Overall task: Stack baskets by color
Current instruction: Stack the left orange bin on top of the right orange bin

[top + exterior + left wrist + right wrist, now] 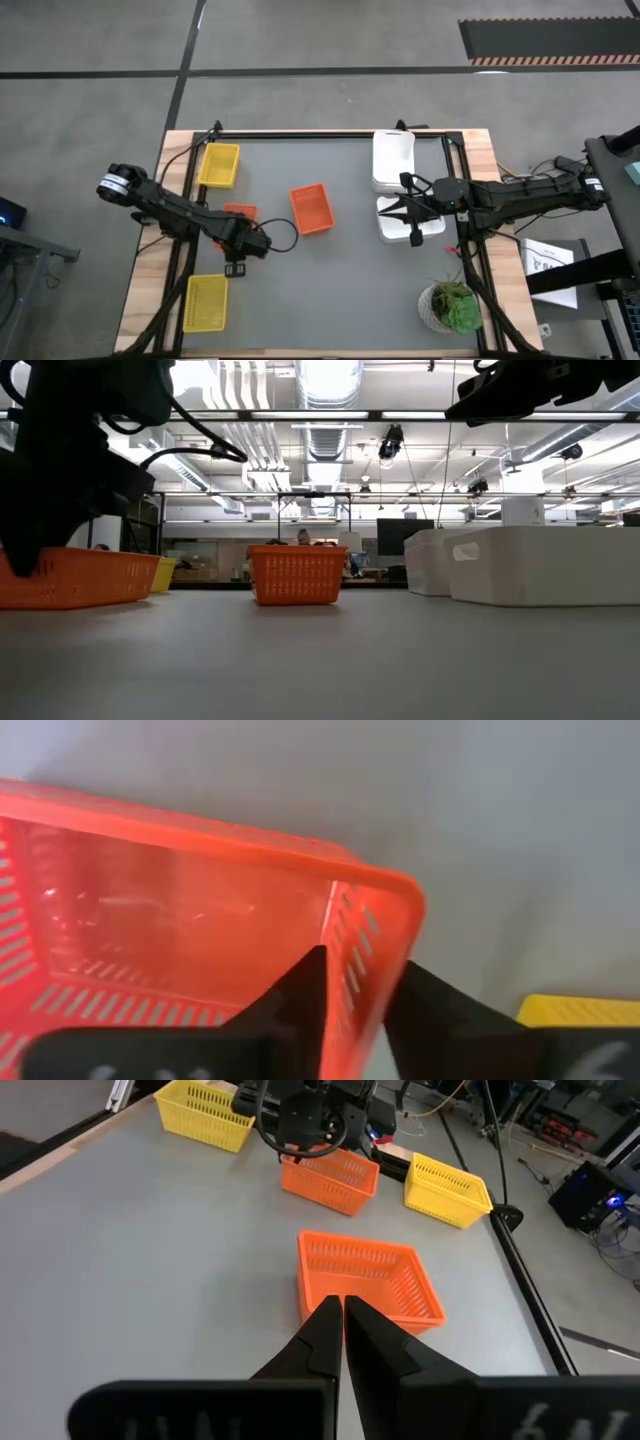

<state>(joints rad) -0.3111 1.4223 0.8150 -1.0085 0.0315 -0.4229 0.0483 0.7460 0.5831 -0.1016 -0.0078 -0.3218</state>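
Left of centre in the high view, the left gripper [355, 985] straddles one end wall of an orange basket [238, 213], fingers narrowing but not clearly clamped. Best to seat deep before lifting toward the second orange basket [311, 208] at centre. The right gripper [343, 1315] hangs shut and empty over the white baskets [394, 160] at upper right.

The desk [340, 290] has a grey top with light wooden strips along its left and right edges. On it, seen from above, one yellow basket [219, 165] lies at ten o'clock and another yellow basket [205, 302] at seven o'clock, an orange basket [311, 208] sits near the centre, and a second orange basket [240, 212] lies just to its nine o'clock side. Two white baskets [393, 160] sit close together from two to three o'clock, and a potted green plant [450, 306] stands at five o'clock.
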